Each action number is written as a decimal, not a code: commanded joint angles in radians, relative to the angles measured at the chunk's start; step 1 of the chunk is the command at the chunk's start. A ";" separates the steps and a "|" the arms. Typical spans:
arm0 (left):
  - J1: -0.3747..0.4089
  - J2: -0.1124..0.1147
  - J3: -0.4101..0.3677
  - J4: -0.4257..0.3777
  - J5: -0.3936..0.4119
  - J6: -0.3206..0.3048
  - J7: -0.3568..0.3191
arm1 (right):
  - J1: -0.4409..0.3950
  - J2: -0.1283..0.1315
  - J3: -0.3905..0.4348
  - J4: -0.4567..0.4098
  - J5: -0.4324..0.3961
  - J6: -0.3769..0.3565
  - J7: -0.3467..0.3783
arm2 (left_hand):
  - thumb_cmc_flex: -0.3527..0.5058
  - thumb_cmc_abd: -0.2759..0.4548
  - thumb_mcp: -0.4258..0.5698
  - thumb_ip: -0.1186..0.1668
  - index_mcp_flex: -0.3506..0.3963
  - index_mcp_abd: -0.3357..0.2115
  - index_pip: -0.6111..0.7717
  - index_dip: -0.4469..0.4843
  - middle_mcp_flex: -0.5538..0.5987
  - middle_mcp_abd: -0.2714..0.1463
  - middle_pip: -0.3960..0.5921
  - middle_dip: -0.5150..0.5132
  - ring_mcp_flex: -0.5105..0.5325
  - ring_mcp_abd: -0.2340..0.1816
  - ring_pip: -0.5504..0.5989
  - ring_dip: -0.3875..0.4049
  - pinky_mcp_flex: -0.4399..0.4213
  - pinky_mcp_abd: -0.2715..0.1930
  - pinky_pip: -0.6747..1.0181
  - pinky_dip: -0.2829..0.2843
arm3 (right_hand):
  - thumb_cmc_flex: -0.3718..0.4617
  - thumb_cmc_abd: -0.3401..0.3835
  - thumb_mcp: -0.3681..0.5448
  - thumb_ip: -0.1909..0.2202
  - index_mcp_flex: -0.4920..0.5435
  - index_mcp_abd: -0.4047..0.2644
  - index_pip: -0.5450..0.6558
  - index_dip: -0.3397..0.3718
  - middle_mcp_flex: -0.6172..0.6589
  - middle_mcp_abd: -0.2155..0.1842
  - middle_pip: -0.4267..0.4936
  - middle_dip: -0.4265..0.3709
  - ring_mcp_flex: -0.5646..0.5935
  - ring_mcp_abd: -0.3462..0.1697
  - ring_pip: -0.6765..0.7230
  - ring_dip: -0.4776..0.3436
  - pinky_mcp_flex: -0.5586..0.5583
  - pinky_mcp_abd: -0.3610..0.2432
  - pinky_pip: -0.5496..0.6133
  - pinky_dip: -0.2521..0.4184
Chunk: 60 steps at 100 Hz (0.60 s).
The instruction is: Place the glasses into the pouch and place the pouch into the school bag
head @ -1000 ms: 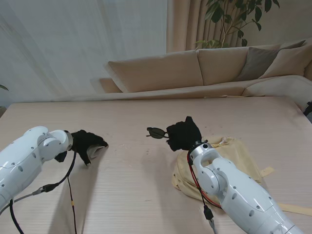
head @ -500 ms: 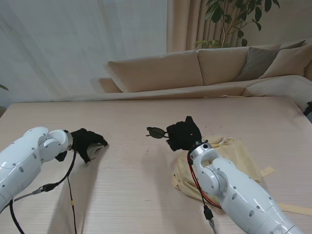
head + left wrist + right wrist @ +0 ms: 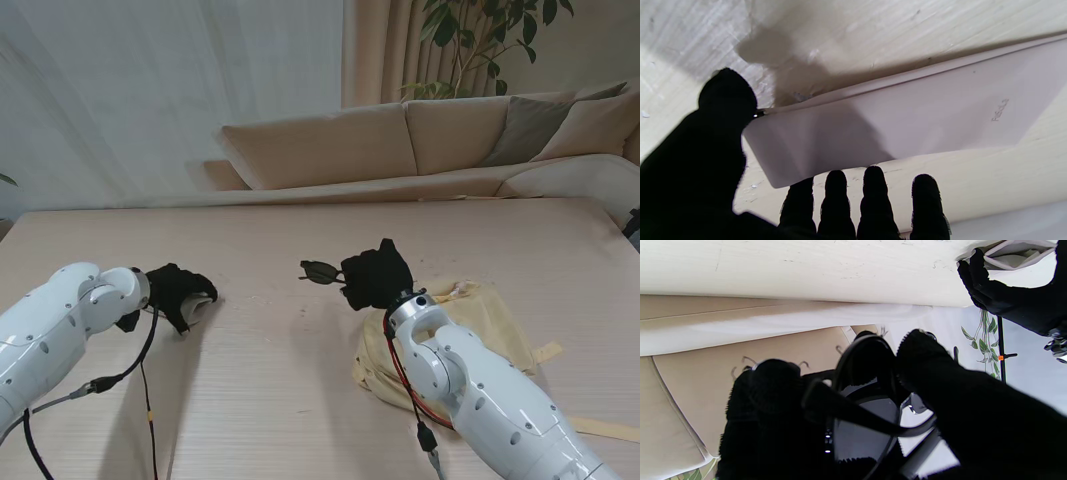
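My right hand is shut on the black sunglasses, which stick out leftward above the table; close up, the dark lenses and frame sit between my black-gloved fingers. My left hand is closing around one end of the pale pouch at the table's left. The left wrist view shows the pouch resting on the wood, not yet pinched by my thumb, with the other fingertips under its edge. The yellow school bag lies flat under my right forearm.
A beige sofa stands beyond the table's far edge, with a potted plant behind it. Bare wood lies between the two hands. The bag's straps trail to the right near me.
The left hand has closed slightly around the pouch's end. The right hand with the glasses has hardly moved.
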 commanded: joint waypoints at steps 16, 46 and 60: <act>0.012 -0.005 -0.011 0.003 -0.011 -0.001 -0.024 | -0.006 -0.004 -0.004 0.001 0.002 -0.001 0.008 | 0.034 0.016 0.090 -0.016 0.019 0.012 0.212 0.013 0.015 0.017 0.091 0.003 0.047 0.013 0.053 0.026 0.005 -0.016 0.089 -0.009 | 0.013 0.025 -0.010 0.014 0.016 -0.004 -0.001 0.012 0.019 0.041 0.042 0.021 0.039 -0.054 0.041 0.017 -0.016 -0.004 0.034 0.005; 0.019 -0.007 -0.015 0.013 -0.045 0.007 -0.037 | -0.007 -0.005 -0.008 0.000 0.005 0.003 0.008 | 0.072 0.077 0.118 -0.012 0.127 -0.005 0.345 0.044 0.156 0.035 0.243 0.028 0.206 0.054 0.143 0.054 0.088 -0.052 0.169 0.027 | 0.014 0.024 -0.010 0.014 0.015 -0.004 -0.001 0.011 0.018 0.042 0.042 0.021 0.036 -0.053 0.041 0.016 -0.018 -0.004 0.034 0.005; 0.027 -0.011 -0.021 0.016 -0.062 0.017 -0.034 | -0.006 -0.005 -0.009 0.000 0.004 0.003 0.007 | 0.084 0.099 0.135 -0.009 0.163 0.011 0.370 0.047 0.204 0.055 0.284 0.047 0.260 0.073 0.211 0.093 0.123 -0.076 0.201 0.043 | 0.013 0.025 -0.010 0.014 0.015 -0.003 -0.001 0.011 0.017 0.042 0.041 0.020 0.036 -0.052 0.041 0.016 -0.018 -0.004 0.035 0.005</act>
